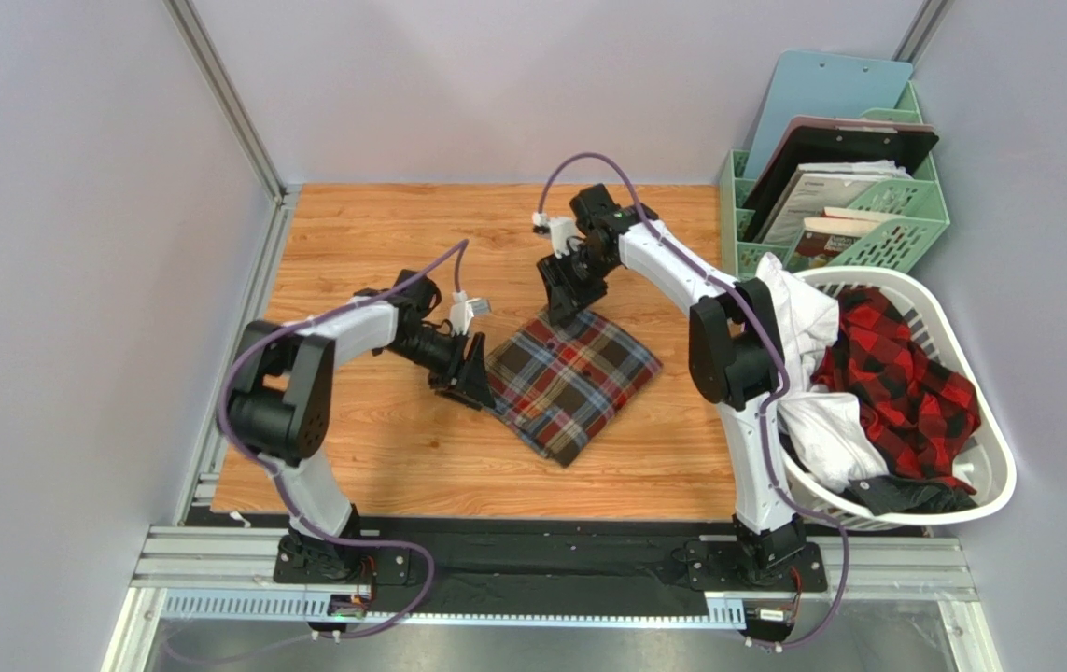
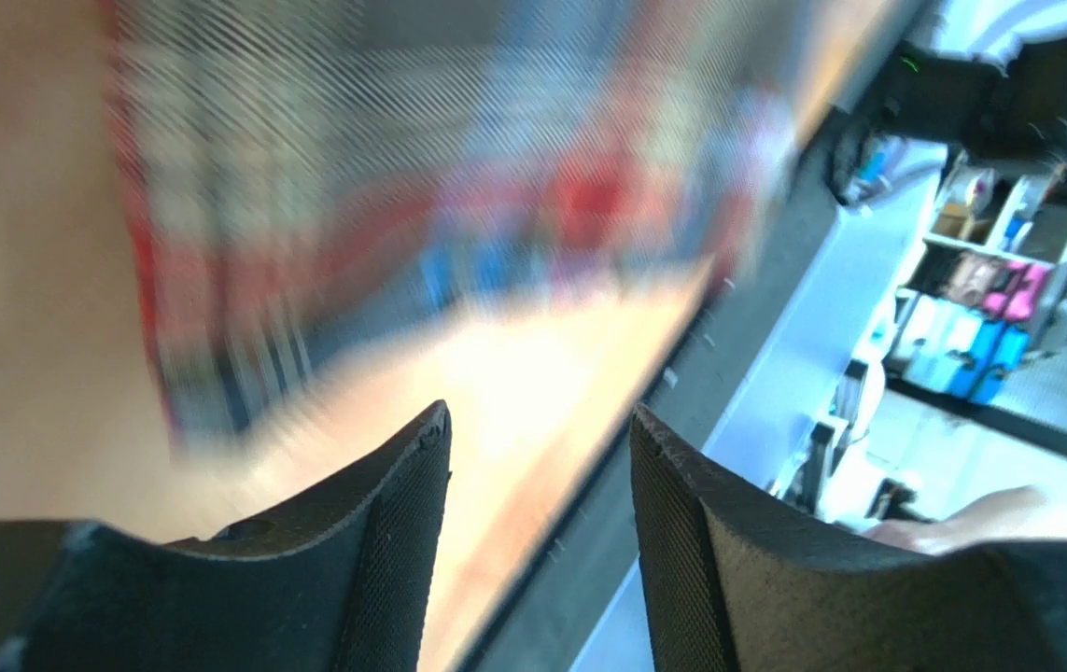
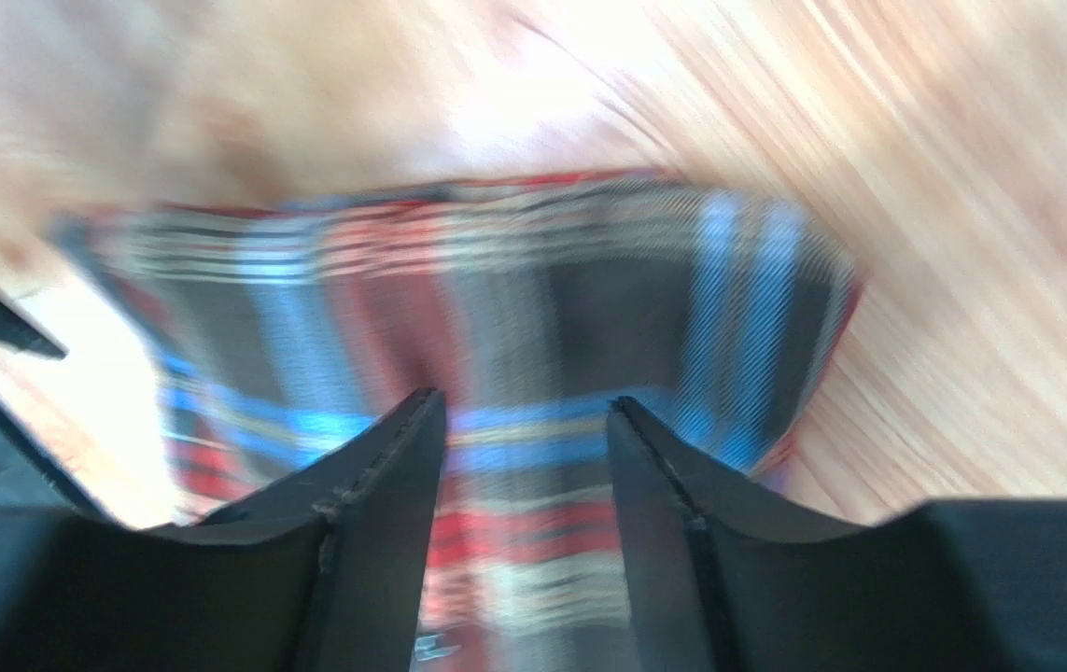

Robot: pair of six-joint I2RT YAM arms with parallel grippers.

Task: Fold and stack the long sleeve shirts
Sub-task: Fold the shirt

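No text, label or number can be read in any view. Print on the papers [image 1: 833, 189] in the rack [image 1: 906, 241] is too small to make out. Both wrist views are blurred.

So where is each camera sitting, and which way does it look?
Top external: high above and behind the arms, looking down at the wooden table and the folded dark brown-olive plaid flannel shirt; both whole arms show.
Left wrist: on the left arm, looking past the left gripper at the blurred shirt and table; its black fingers show.
Right wrist: on the right arm, looking down past the right gripper onto the shirt; its fingers show.
Shared: all three see that shirt.
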